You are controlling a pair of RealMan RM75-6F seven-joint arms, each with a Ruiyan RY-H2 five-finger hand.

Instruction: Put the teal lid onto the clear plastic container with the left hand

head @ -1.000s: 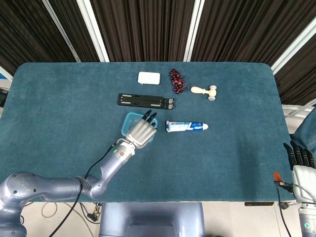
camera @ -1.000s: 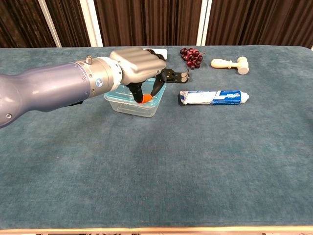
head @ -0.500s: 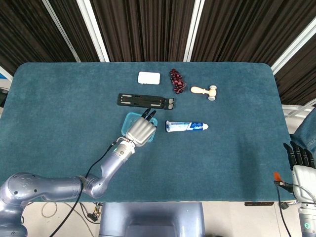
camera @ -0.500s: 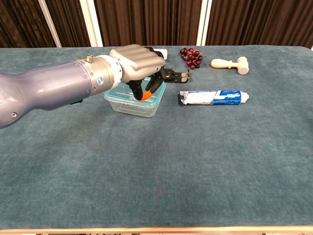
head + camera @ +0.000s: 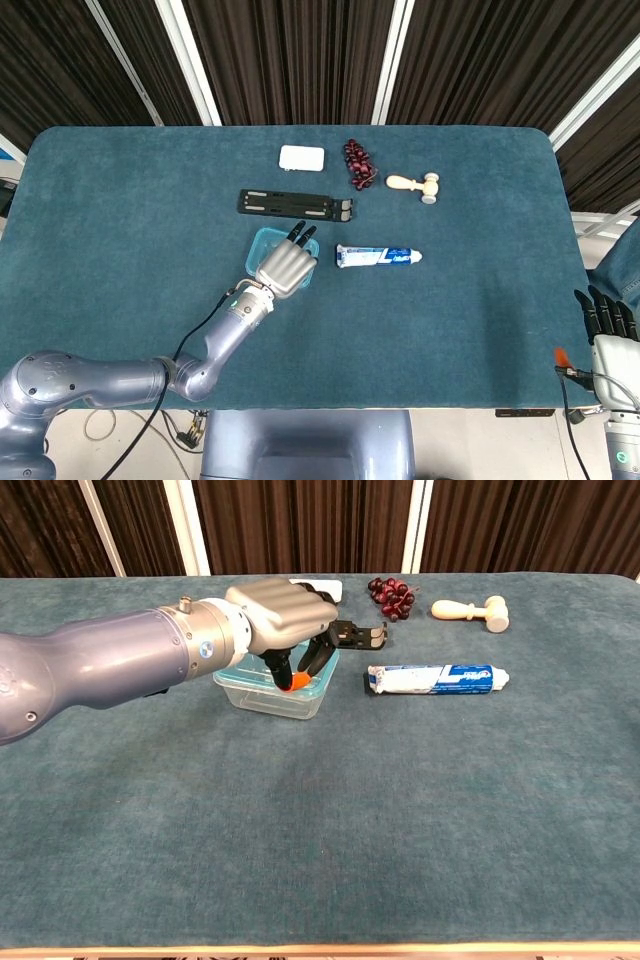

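The clear plastic container (image 5: 262,696) stands left of the table's middle, with the teal lid (image 5: 260,246) lying on top of it. My left hand (image 5: 281,611) is arched over the lid, its fingertips (image 5: 297,681) pointing down onto the lid's right part. In the head view the left hand (image 5: 286,265) hides most of the lid. I cannot tell whether the lid is seated all round. My right hand (image 5: 609,318) rests off the table at the bottom right, fingers straight and holding nothing.
A toothpaste tube (image 5: 378,256) lies just right of the container. Behind it sits a black folding stand (image 5: 295,204). Further back are a white box (image 5: 302,158), dark grapes (image 5: 358,163) and a small wooden mallet (image 5: 415,184).
The left hand rose slightly off the lid half a second ago and has come back down onto it. The container and the right hand have not moved.
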